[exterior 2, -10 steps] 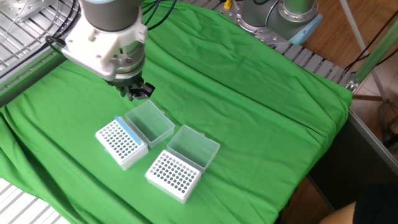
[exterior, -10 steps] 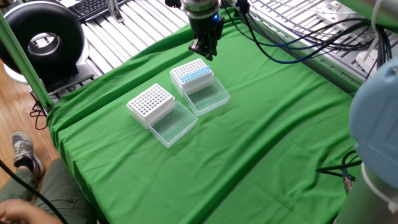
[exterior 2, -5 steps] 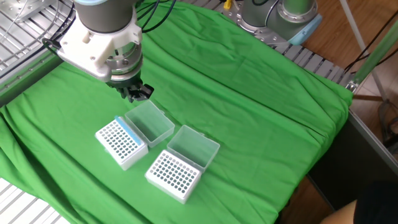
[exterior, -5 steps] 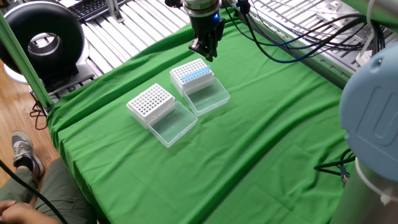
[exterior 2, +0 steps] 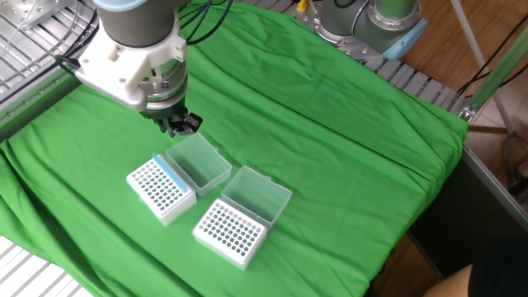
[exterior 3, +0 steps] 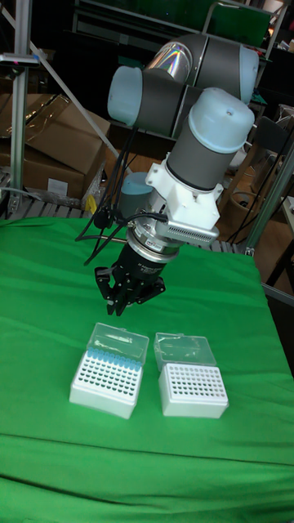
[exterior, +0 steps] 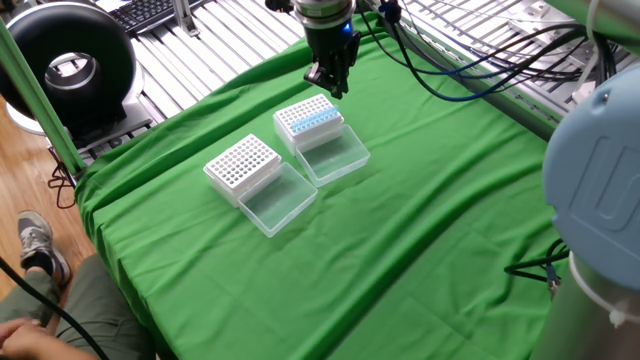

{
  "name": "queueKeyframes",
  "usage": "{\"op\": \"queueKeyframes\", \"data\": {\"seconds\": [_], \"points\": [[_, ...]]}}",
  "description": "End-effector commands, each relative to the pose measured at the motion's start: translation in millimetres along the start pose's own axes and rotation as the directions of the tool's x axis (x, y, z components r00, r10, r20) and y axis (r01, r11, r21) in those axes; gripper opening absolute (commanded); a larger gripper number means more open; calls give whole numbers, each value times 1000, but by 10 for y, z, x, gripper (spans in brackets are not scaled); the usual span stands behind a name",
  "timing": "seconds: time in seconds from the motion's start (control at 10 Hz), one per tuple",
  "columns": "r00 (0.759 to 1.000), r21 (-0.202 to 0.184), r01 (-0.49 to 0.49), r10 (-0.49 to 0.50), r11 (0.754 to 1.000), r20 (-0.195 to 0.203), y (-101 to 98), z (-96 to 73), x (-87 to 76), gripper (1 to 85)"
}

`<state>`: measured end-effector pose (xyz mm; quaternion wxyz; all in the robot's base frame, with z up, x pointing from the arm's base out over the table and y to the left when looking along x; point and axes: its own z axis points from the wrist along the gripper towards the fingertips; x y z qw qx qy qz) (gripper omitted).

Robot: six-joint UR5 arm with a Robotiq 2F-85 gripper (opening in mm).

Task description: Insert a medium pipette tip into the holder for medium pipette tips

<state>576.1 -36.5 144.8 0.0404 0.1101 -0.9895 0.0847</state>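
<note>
Two look-alike white racks lie on the green cloth (exterior: 450, 220), each with its clear lid open. One rack (exterior: 308, 118) (exterior 2: 159, 186) (exterior 3: 106, 380) carries a row of blue tips along one edge. The other rack (exterior: 243, 162) (exterior 2: 230, 231) (exterior 3: 193, 388) shows only dark holes. I cannot tell which is the holder for medium pipette tips. My gripper (exterior: 330, 85) (exterior 2: 183, 125) (exterior 3: 118, 306) hangs above the cloth just behind the blue-row rack, pointing down. Its fingers look shut. No medium pipette tip can be made out between them.
A metal roller frame (exterior: 470, 40) and black cables (exterior: 480, 70) run along the table's far side. A black round device (exterior: 70, 70) sits off the left corner. A person's shoe (exterior: 40, 245) and hand (exterior: 25, 338) show beyond the cloth edge.
The arm has drifted slightly, but the gripper has stayed nearly in place. The racks and lids have not moved.
</note>
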Motion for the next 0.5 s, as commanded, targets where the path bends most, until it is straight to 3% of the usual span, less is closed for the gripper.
{"op": "queueKeyframes", "data": {"seconds": [0.0,0.4], "points": [[1000,-13,-4,4,1000,5,14,13,-13,193],[1000,-15,3,-3,1000,7,17,16,-21,190]]}}
